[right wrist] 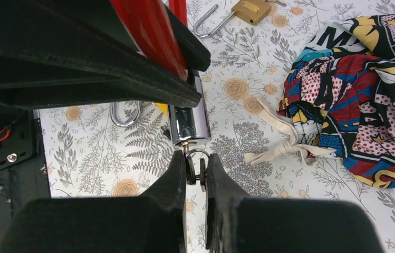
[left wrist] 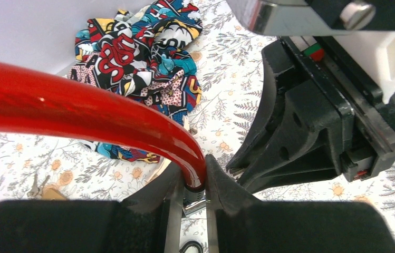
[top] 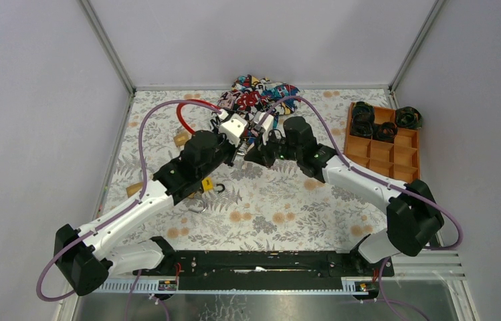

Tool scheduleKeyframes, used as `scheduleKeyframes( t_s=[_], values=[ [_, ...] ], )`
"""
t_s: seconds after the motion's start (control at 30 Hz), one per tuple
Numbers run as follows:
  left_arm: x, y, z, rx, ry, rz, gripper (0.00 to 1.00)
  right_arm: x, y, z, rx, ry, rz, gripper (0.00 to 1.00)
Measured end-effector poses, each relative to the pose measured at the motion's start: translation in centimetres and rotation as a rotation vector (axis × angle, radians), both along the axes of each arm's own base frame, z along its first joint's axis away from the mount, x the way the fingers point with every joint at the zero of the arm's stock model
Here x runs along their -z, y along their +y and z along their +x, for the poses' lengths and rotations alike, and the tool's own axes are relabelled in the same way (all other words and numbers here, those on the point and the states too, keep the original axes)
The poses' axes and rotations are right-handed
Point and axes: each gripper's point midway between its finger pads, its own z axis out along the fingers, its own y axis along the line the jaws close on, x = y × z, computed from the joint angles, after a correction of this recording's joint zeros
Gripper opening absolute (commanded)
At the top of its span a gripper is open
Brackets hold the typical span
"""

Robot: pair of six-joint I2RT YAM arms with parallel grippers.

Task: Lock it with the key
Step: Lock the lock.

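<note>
The lock is a red cable (left wrist: 79, 110) ending in a chrome barrel (right wrist: 187, 124). My left gripper (left wrist: 192, 176) is shut on the cable just above the barrel and holds it over the floral table. The key (right wrist: 191, 169) sticks out of the barrel's lower end, on a small ring with a second dark key head. My right gripper (right wrist: 195, 166) is shut on those key heads, right below the barrel. In the top view the two grippers (top: 244, 152) meet at the table's middle back, and the cable (top: 184, 114) loops off to the left.
A crumpled comic-print cloth (top: 257, 93) with a cream drawstring (right wrist: 279, 147) lies behind the grippers. A brass padlock (right wrist: 250, 9) with an open shackle and another loose shackle (right wrist: 125, 113) lie on the table. An orange compartment tray (top: 405, 164) stands at the right.
</note>
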Motion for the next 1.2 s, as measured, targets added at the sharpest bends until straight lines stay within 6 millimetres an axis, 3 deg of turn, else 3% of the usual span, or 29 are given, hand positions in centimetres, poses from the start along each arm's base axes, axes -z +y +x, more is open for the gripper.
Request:
scheduleKeyframes(
  t_s=[0.27, 0.47, 0.73, 0.87, 1.0, 1.2],
  values=[
    [-0.4, 0.6, 1.2, 0.026, -0.018, -0.02, 0.0, -0.9, -1.6, -0.4, 0.04, -0.162, 0.016, 0.0],
    [0.5, -0.8, 0.3, 0.136, -0.035, -0.039, 0.0, -0.5, -3.4, -1.5, 0.062, -0.214, 0.003, 0.0],
    [0.9, -2.0, -2.4, 0.206, -0.074, -0.014, 0.0, -0.5, -3.5, -2.4, 0.08, -0.102, 0.017, 0.0],
    [2.4, -1.9, -2.1, 0.192, -0.093, 0.019, 0.0, -0.8, -3.7, -2.3, 0.119, -0.05, 0.019, 0.0],
    [4.0, -1.9, -2.2, 0.211, -0.102, 0.04, 0.0, 0.2, -4.7, -2.3, 0.155, 0.003, -0.019, 0.0],
    [3.7, -2.4, -2.1, 0.228, -0.133, 0.02, 0.0, -0.7, -6.0, -1.8, 0.188, 0.02, 0.009, 0.0]
  ],
)
